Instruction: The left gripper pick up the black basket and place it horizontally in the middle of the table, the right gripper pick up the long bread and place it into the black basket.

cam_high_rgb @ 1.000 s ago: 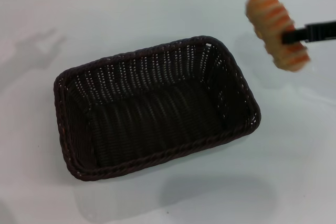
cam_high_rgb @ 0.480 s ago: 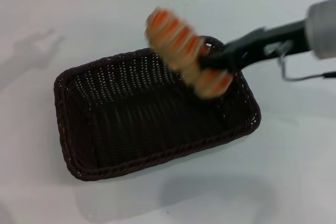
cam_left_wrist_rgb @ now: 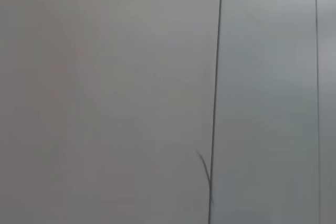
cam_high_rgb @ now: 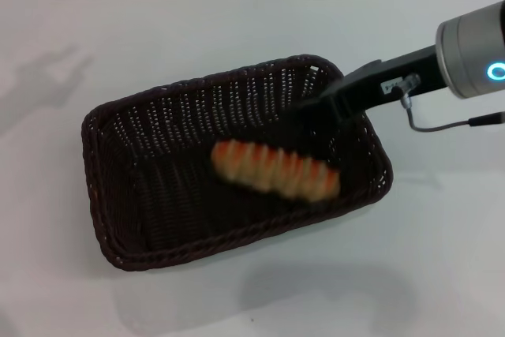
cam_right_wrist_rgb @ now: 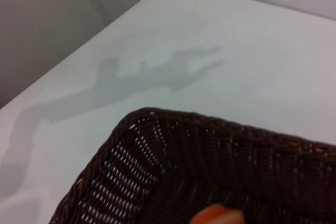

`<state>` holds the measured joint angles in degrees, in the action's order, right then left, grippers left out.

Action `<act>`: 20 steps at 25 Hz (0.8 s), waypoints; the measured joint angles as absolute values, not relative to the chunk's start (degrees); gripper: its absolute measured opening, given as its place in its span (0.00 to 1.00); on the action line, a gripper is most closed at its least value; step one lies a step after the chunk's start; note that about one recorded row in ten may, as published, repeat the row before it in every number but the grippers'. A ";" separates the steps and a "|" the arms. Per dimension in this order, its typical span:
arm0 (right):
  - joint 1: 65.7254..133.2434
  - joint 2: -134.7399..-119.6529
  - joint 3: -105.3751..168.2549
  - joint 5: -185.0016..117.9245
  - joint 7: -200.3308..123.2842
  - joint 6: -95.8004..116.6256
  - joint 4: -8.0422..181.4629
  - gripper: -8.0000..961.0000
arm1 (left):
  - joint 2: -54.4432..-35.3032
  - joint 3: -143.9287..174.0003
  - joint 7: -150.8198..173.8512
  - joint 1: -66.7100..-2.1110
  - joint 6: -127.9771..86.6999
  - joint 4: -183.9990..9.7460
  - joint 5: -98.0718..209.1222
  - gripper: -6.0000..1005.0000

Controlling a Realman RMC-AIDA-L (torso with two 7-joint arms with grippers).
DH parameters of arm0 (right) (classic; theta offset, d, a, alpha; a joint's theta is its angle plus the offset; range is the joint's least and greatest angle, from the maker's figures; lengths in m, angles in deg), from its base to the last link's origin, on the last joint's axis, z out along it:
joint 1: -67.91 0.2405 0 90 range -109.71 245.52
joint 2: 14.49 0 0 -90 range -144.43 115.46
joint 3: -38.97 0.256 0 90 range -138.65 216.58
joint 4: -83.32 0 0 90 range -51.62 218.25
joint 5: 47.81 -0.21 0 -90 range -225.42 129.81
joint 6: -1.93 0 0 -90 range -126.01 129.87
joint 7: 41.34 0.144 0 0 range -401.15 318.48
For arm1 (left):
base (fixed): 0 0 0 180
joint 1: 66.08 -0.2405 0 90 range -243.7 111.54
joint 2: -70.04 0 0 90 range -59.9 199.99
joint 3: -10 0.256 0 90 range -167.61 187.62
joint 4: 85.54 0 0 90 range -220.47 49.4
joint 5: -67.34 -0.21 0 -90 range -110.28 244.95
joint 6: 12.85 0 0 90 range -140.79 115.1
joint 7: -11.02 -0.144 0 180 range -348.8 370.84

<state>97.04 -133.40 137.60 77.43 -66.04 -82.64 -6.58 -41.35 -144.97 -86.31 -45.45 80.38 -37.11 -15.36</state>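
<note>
Though it fills much of the table [cam_high_rgb: 442, 258], the black basket [cam_high_rgb: 118, 195] looks light and fairly stiff: dark woven wicker, flared sides, a braided rim that gives the surest place to take hold. It lies flat about mid-table, its long side running left to right and turned a little askew. Inside it, toward the right half, the long bread [cam_high_rgb: 276, 170] lies lengthwise, low over or on the woven floor. The oblong tan loaf, ridged with orange-brown stripes, is probably light and firm; a grip across its middle would hold best. Just beyond the bread's far right end, the right pincer [cam_high_rgb: 312, 112] reaches in over the basket's far right corner; whether its black fingers are spread or closed, I cannot tell. The left pincer is out of sight.
</note>
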 joint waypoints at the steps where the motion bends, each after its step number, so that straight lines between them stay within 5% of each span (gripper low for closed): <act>1: 96.88 -133.40 138.06 77.48 -66.03 -82.56 -6.76 0.40 | -41.38 -144.99 -86.31 -45.55 80.38 -37.11 -15.26 0.36; 7: 93.87 -133.40 141.38 80.10 -66.42 -76.58 -8.22 0.40 | -41.85 -145.56 -86.34 -46.27 80.42 -37.30 -14.30 0.36; 20: 73.30 -134.21 137.43 54.28 -105.60 -27.11 1.01 0.40 | -45.03 -147.99 -89.63 -48.87 79.00 -40.27 -13.98 0.36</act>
